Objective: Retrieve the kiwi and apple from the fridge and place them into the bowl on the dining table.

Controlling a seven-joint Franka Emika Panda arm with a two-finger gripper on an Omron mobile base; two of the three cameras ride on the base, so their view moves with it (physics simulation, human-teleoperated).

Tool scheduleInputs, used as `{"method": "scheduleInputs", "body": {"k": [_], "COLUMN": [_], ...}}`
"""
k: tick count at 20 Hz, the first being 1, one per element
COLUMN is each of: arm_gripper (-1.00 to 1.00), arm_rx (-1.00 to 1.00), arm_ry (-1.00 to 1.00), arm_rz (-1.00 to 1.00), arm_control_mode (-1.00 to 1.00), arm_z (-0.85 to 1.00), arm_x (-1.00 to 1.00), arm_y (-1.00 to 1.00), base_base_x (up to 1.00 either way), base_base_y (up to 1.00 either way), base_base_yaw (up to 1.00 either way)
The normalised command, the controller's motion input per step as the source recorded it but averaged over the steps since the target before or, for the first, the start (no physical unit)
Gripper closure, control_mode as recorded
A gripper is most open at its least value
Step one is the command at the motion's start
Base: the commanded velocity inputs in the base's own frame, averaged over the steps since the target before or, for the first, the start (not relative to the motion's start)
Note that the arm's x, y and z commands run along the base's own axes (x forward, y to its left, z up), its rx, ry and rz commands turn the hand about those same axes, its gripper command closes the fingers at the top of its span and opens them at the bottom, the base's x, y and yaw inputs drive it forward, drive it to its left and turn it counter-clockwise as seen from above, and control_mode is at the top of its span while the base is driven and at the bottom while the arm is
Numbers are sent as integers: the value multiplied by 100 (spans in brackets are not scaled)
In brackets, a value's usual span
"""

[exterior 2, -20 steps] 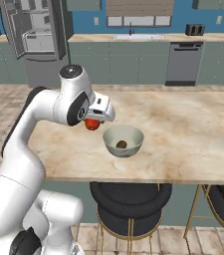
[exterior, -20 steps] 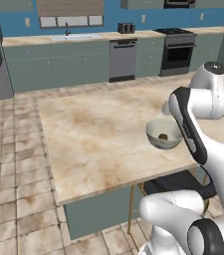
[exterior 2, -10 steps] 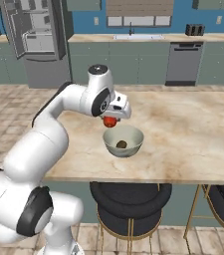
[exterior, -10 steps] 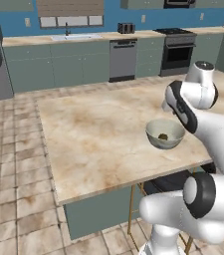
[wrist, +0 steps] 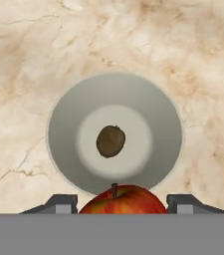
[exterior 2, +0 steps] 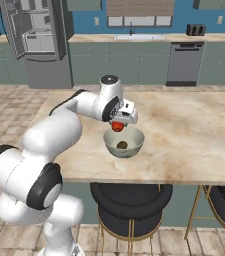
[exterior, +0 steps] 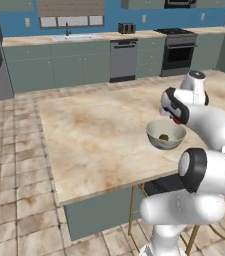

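The grey-white bowl (exterior: 166, 134) (exterior 2: 124, 141) (wrist: 63, 124) stands on the beige marbled dining table (exterior: 94, 130) (exterior 2: 184, 130) (wrist: 29, 60). A brown kiwi (wrist: 110, 141) (exterior 2: 122, 145) (exterior: 163, 137) lies in the bowl's middle. My gripper (exterior 2: 117, 125) (wrist: 117, 204) hangs just above the bowl, shut on the red-orange apple (wrist: 122, 200) (exterior 2: 117, 126), which sits between the two fingers (wrist: 58, 203). In the left base view the hand (exterior: 176, 107) is at the bowl's far rim. The fridge (exterior 2: 36, 42) stands at the back left with a door open.
Teal wall cabinets, a dishwasher (exterior: 122, 60) and a dark oven (exterior: 176, 50) line the far wall. Dark stools (exterior 2: 130, 200) stand under the table's near edge. A tiled floor (exterior: 14, 150) lies left of the table.
The arm has carried the apple to the right, from beside the bowl to above it. The kiwi and bowl have not moved.
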Motion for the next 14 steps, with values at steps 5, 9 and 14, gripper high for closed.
{"method": "scheduleInputs", "body": {"k": [5,9,14], "arm_gripper": [100,100,100], "arm_rx": [0,0,0], "arm_ry": [0,0,0], "arm_rz": [0,0,0], "arm_control_mode": [-100,-100,-100], "arm_z": [-32,-32,-32], "arm_x": [33,19,12], "arm_y": [0,0,0], "base_base_x": [0,0,0], "base_base_y": [0,0,0], "base_base_yaw": [0,0,0]}}
